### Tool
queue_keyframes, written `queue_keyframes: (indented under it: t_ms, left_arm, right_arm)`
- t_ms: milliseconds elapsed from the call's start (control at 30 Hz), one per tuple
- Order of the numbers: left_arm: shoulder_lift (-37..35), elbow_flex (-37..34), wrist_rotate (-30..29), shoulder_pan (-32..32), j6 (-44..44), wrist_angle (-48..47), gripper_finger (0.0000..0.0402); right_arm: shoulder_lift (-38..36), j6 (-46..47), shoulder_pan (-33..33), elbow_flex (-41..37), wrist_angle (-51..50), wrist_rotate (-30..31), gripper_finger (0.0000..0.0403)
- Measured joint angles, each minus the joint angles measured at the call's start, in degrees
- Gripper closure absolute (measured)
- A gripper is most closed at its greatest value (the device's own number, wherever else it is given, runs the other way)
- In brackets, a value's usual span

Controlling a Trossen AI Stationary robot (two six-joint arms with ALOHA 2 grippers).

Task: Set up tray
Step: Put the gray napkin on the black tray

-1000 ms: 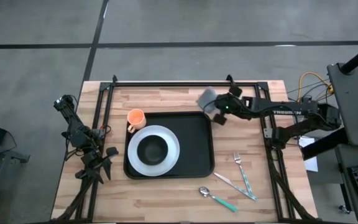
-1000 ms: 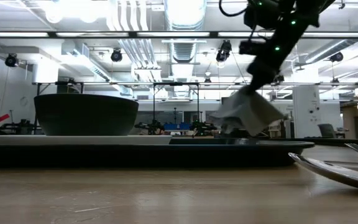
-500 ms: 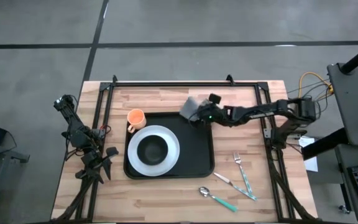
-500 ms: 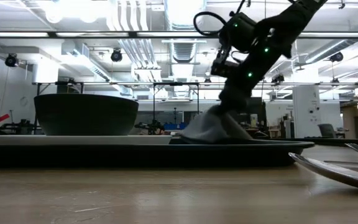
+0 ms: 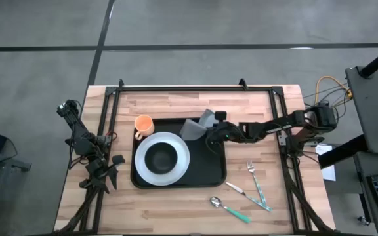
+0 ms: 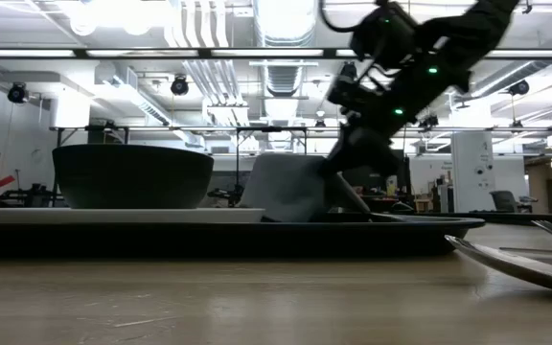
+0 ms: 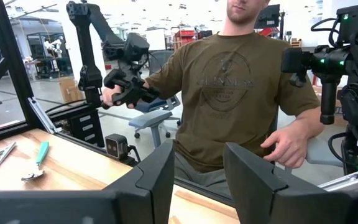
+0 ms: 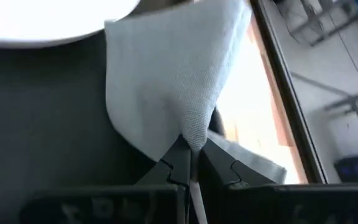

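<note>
The black tray lies mid-table and carries a white plate with a black bowl on it. My right gripper is low over the tray's far right part, shut on a grey napkin. In the low view the napkin stands with its lower edge on the tray. An orange cup stands in the tray's far left corner. My left gripper waits at the table's left edge, open, with nothing between its fingers. My right gripper pinches a bunched corner of the napkin between its two fingertips. The fingers slant down from the table's right side. The cloth fans out ahead of them toward the plate, slack, with its lower edge on the tray floor.
A fork, a knife and a teal-handled spoon lie on the wood right of the tray, toward the near edge. A black frame rail runs along the far edge. A person sits beyond the table in the left wrist view.
My right gripper has carried the napkin from beyond the tray's far right corner toward the table's left and near side, sinking and rolling as it went. The napkin, which hung clear before, now rests its lower edge on the tray next to the plate.
</note>
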Motion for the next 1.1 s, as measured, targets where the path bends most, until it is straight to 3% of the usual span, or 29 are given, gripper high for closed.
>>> queue_keyframes:
  t_ms: [133, 267, 367, 633, 767, 1100]
  left_arm:
    - [-0.01, 0.00, 0.01, 0.00, 0.01, 0.00, 0.0281]
    - [0.00, 0.00, 0.00, 0.00, 0.00, -0.02, 0.0281]
    - [0.00, 0.00, 0.00, 0.01, 0.01, 0.00, 0.0281]
    - [0.24, 0.00, -0.01, 0.00, 0.02, -0.01, 0.0281]
    - [0.68, 0.00, -0.02, 0.00, 0.02, 0.00, 0.0281]
    - [0.63, 0.00, -0.02, 0.00, 0.02, 0.00, 0.0281]
  right_arm:
    - [-3.39, -5.39, 1.74, -8.38, 10.74, -0.70, 0.0394]
    - [-6.97, -9.90, 2.41, -18.68, 28.83, -8.55, 0.0394]
    - [-8.87, -9.88, 2.39, -23.89, 35.79, -11.26, 0.0394]
    - [-8.72, -7.86, 3.50, -26.33, 36.42, -12.25, 0.0394]
    - [-7.30, -7.86, 3.62, -24.98, 35.60, -16.35, 0.0394]
    - [-4.82, -5.78, 5.12, -21.54, 25.98, -18.61, 0.0394]
